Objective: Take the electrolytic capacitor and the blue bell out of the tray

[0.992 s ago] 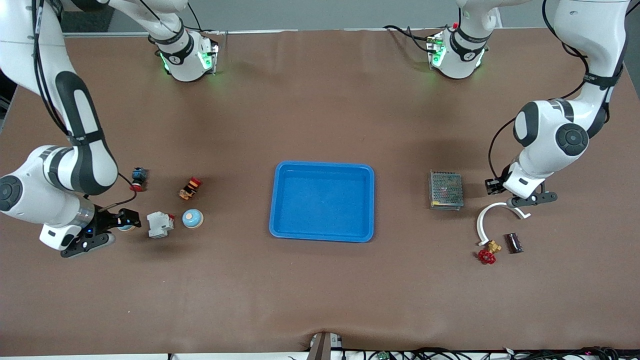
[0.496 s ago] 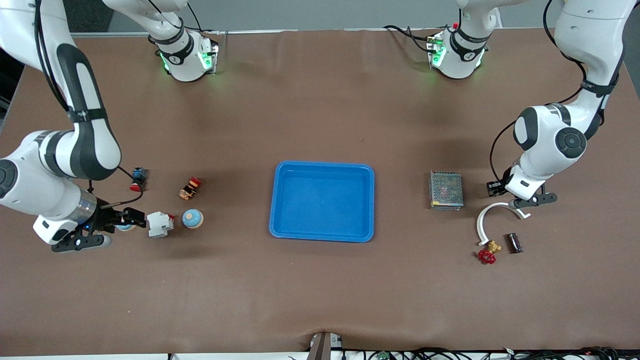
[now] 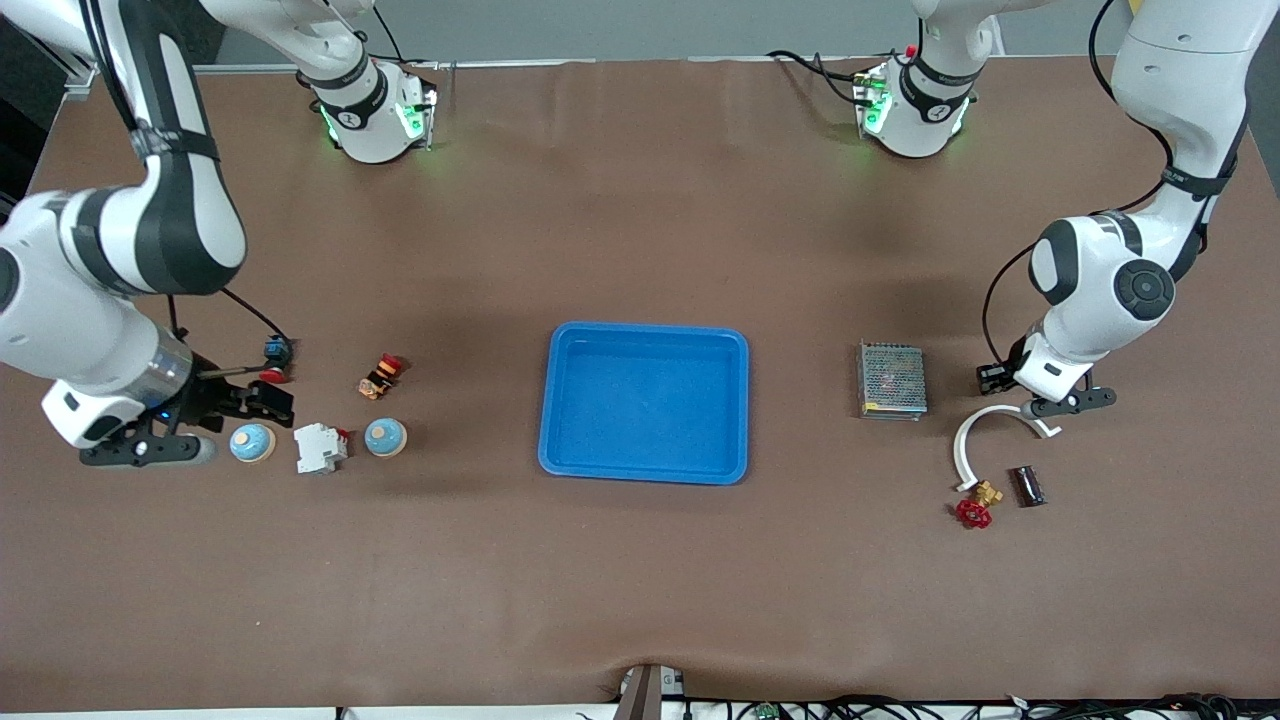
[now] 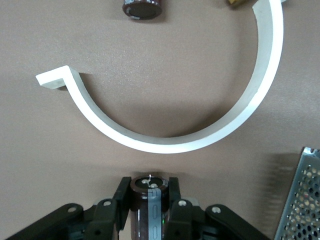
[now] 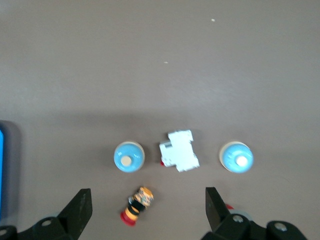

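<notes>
My left gripper (image 3: 1065, 402) is shut on a dark brown capacitor (image 4: 149, 200) with a grey stripe, held over the table beside a white curved bracket (image 3: 985, 432). A second capacitor (image 3: 1028, 485) lies on the table nearer the front camera; it also shows in the left wrist view (image 4: 142, 7). Two blue bells (image 3: 251, 442) (image 3: 385, 437) sit at the right arm's end with a white breaker (image 3: 320, 448) between them. My right gripper (image 3: 145, 450) is open and empty in the air beside the outer bell. The right wrist view shows both bells (image 5: 129, 156) (image 5: 236, 157).
A blue tray (image 3: 740, 400) sits mid-table. A metal mesh box (image 3: 892, 380) and a red valve (image 3: 973, 512) lie near the left gripper. A red-yellow button (image 3: 380, 376) and a blue-red button (image 3: 275, 358) lie near the bells.
My right arm has lifted and drawn back toward its end of the table, so the outer bell now shows in full. My left gripper has hardly shifted.
</notes>
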Available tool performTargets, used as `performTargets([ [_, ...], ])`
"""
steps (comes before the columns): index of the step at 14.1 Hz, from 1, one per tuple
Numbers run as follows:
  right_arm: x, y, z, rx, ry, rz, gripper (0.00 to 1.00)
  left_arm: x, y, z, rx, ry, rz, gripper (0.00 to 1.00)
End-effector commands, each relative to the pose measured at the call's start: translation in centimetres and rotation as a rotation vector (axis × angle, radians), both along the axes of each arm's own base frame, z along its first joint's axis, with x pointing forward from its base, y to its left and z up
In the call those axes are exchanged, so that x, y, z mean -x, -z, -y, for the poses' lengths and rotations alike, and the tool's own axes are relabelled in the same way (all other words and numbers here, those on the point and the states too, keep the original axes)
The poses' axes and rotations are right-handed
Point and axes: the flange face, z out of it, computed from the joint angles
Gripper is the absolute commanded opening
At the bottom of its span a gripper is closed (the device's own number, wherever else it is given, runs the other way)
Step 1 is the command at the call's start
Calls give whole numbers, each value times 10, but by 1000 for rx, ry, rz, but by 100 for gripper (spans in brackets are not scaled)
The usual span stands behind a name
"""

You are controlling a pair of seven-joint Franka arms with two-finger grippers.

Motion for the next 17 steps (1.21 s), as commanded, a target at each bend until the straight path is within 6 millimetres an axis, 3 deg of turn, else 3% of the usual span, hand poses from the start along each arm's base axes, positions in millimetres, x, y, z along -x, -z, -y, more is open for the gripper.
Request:
performTargets([
  [1,16,-21,33,23,40,-18,100,-2,-3,-3,-10,26,14,66],
  [2,17,-26,45,35,13,-32,100,-4,-7,-3,-12,27,22,100],
  [7,28,-116,52,40,-23,-35,100,-23,-40,-5,-22,25,45,100],
  [10,39,-159,65,23,0,-61,100,-39,-74,-7,-30,26,12,100],
  [14,51,-181,56,31,-7,-62,100,-51,-133,-11,-31,68,-44,100],
  [17,63,-199,39,41,52,-60,100,-58,-194,-15,-3,75,-91,100],
])
